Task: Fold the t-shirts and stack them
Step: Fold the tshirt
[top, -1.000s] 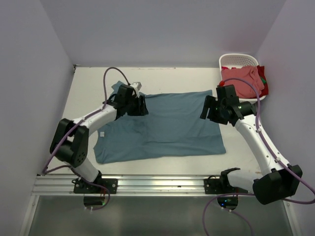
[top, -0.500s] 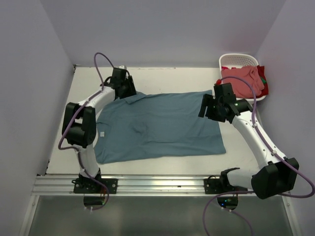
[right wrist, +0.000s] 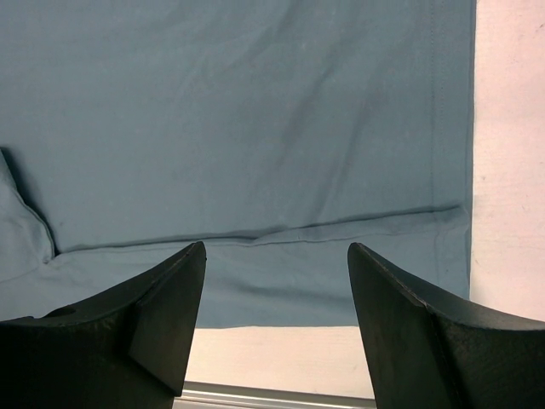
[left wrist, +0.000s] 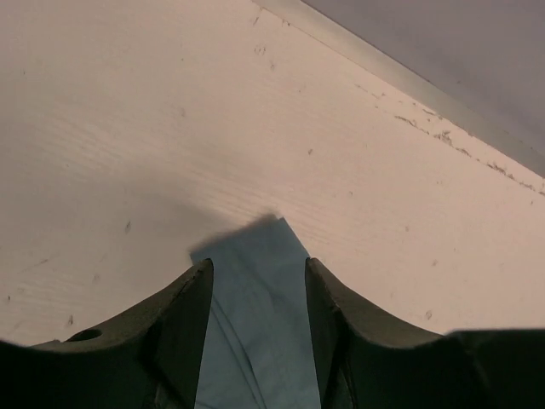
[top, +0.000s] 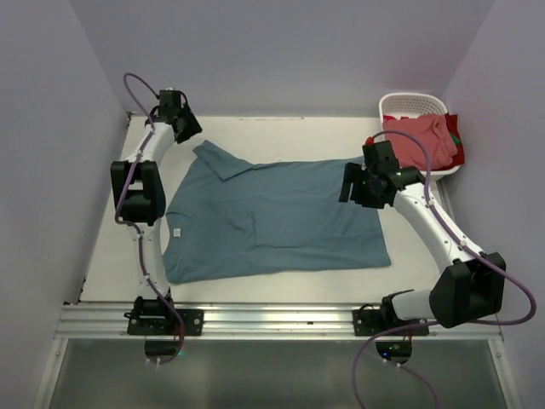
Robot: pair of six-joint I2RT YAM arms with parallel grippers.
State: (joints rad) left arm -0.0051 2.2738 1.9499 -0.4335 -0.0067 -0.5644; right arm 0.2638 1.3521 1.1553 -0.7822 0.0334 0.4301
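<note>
A teal-blue t-shirt (top: 281, 213) lies spread flat on the white table, its white neck label (top: 176, 232) at the left. My left gripper (top: 180, 128) hovers at the back left by the shirt's far sleeve (top: 213, 158). In the left wrist view the sleeve tip (left wrist: 255, 324) shows in the gap between the parted fingers of the gripper (left wrist: 255, 264). My right gripper (top: 351, 187) stands open above the shirt's right hem (right wrist: 255, 128), nothing between its fingers (right wrist: 277, 247). A salmon pink-red t-shirt (top: 417, 136) lies bunched in the basket.
The white slotted basket (top: 413, 104) sits in the back right corner with dark red cloth (top: 457, 146) hanging over its side. Walls close in the table on the left, back and right. A metal rail (top: 272, 319) runs along the near edge.
My left gripper has travelled from over the shirt's upper left to the back left corner. The far sleeve still lies drawn outward. The right gripper has shifted slightly left.
</note>
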